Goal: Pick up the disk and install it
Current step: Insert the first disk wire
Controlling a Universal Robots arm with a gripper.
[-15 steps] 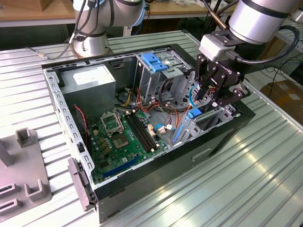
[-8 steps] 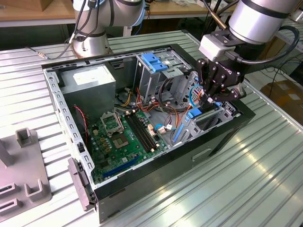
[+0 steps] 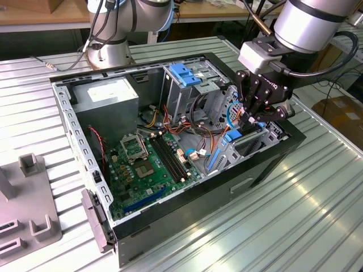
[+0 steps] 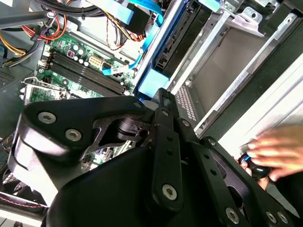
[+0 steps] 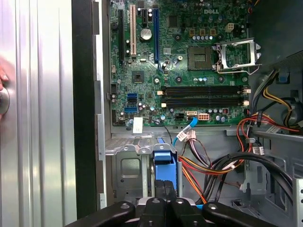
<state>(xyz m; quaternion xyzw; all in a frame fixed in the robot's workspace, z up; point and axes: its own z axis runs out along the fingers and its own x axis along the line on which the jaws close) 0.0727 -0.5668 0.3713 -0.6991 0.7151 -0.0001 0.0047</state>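
The end effector [image 3: 253, 120] is hanging low over the end of the open computer case [image 3: 170, 211] at the exterior view's right, right on top of the lower drive cage [image 5: 127, 169]. The disk [image 3: 232, 136] is sitting directly beneath it, standing on edge in that cage. There is no gap to cross. In the first wrist view the fingers [image 5: 158, 204] are drawn together with the disk's blue end tab [image 5: 164, 165] at their tips. Whether they are pinching it or only pressing on it, I cannot tell. The disk's long axis is running straight out from the fingertips toward the motherboard [image 5: 189, 56], in line with the slot. By the look of it, the disk is already well into the bay. A person's hand [image 4: 277, 152] is visible beside the case in the wrist views.
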